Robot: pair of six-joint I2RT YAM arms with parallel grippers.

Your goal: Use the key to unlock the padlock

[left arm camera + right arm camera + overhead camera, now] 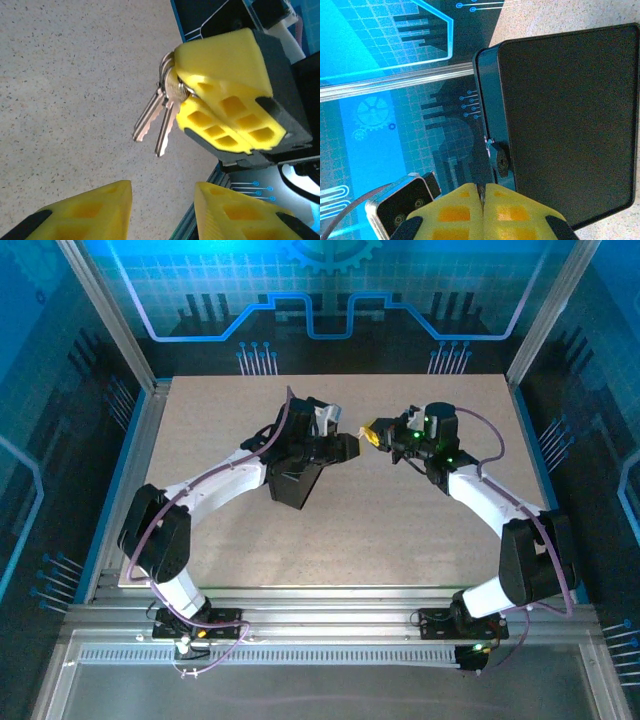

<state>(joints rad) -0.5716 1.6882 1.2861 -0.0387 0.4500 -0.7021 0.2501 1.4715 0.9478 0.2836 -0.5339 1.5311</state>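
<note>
Two silvery keys [165,122] hang from a ring, and my right gripper [181,91] is shut on the ring end. Their blades point down toward the speckled table. In the right wrist view a thin metal sliver of the key [480,190] shows between the shut right gripper [483,196]. My left gripper [162,187] stands open just below the keys, with nothing between its yellow fingers [100,205]. From above, the left gripper [345,446] and the right gripper [372,435] face each other tip to tip over the table's middle. The padlock is out of view.
A black block [295,485] sits under the left arm's wrist. A dark flat-sided body [565,120] looms close in front of the right fingers. The table's right edge [200,210] meets a metal rail. Blue panels [330,290] wall the back and sides.
</note>
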